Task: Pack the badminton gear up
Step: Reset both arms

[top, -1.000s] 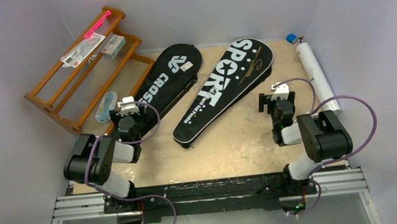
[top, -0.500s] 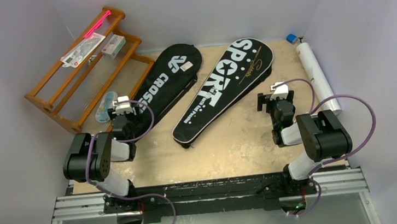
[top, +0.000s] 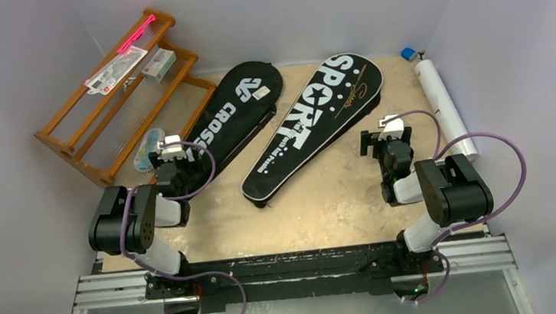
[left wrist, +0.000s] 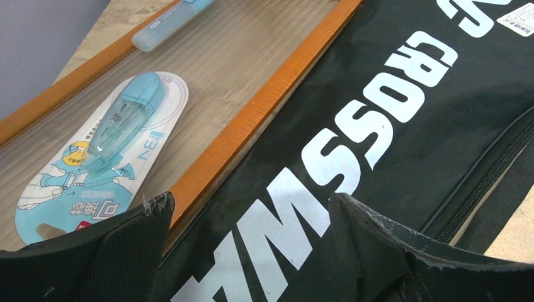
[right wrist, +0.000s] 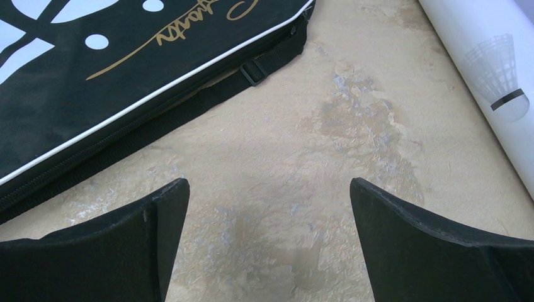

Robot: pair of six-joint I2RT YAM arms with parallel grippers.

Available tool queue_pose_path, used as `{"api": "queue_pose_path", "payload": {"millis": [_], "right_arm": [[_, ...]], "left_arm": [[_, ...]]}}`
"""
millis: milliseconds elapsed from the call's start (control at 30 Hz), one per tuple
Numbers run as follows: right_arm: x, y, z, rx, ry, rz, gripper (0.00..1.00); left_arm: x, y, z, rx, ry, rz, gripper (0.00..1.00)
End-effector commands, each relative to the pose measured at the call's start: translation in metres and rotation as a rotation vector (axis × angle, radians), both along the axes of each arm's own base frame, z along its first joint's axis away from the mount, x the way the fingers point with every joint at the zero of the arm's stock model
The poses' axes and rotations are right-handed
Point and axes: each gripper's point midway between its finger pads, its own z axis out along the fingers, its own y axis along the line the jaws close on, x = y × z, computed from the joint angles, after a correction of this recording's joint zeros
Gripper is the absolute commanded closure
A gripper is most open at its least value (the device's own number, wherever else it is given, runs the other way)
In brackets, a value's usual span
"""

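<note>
Jaws wide and empty on both arms, left gripper [left wrist: 249, 207] low over CROSSWAY cover [left wrist: 390, 126] lying against wooden rack [left wrist: 264, 107], right gripper [right wrist: 269, 189] above table [right wrist: 283, 126] between SPORT cover [right wrist: 94, 94] and white tube [right wrist: 485, 63]; probable hazard on descent, a left finger catching the rack instead of fabric.

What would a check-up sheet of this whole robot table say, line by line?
Surface: tan table, mottled.
Job's things: CROSSWAY cover and SPORT cover lie flat, side by side; white tube along the right edge; loose rackets, shuttlecocks: nothing seen.
Clutter: wooden rack at left holds packets and a pink stick; blue packet inside its frame.
Grippers: left gripper open above the CROSSWAY cover; right gripper open above table.
Cables: purple cables loop along both arms.
Surroundings: white walls.
</note>
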Motion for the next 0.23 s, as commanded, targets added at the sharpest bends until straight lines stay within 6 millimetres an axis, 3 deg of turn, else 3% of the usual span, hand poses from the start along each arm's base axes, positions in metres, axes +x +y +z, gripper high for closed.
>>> {"api": "queue_pose_path", "payload": {"millis": [0, 200], "right_arm": [[0.0041, 0.0011, 0.0142, -0.011, -0.058, 0.011, 0.01], [0.0042, 0.0011, 0.0143, -0.012, -0.059, 0.011, 0.01]], "left_arm": [[0.0069, -0.0030, 0.0111, -0.021, -0.040, -0.020, 0.09], [0.0082, -0.0020, 0.0093, -0.036, -0.028, -0.037, 0.08]]}}
